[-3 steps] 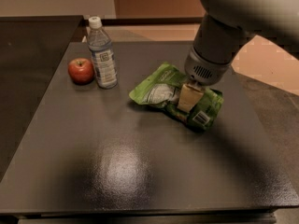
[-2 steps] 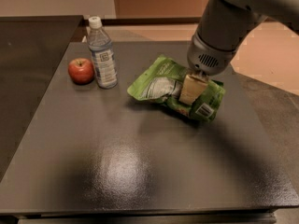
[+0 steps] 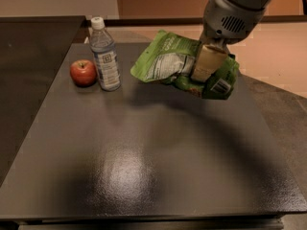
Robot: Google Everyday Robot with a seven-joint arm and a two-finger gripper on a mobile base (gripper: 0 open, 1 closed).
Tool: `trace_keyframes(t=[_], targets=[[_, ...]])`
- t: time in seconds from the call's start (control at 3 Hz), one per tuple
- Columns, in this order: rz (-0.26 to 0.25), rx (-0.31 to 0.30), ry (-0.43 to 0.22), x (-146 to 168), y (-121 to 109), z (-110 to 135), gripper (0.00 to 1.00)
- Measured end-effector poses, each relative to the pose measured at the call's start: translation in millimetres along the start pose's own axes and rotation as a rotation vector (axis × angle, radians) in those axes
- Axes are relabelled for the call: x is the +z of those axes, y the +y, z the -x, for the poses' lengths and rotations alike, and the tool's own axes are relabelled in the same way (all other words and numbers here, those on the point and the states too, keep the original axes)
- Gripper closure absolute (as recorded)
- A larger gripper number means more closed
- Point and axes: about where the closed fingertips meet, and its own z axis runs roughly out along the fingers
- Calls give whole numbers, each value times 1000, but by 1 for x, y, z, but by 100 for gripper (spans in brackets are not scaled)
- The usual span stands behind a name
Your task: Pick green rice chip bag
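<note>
Camera view, gripper [image 3: 201, 75] fingers [image 3: 211, 61] pinching green rice chip bag [image 3: 165, 63] at its middle, bag tilted.

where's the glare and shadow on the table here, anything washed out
Camera view: a soft patch of glare sits on the dark table near front centre; a broad, blurry shadow falls on it below the chip bag, which the end effector grips at upper right, above the surface; the apple and bottle at left are evenly lit, nothing washed out.
</note>
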Motion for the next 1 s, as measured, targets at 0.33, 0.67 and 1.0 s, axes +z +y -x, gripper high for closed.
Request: trace_keyframes(t=[0.33, 0.67, 1.0], targets=[[-20, -33, -31, -24, -13, 6, 100], [-34, -68, -78, -39, -18, 14, 100], [-35, -68, -79, -39, -19, 14, 100]])
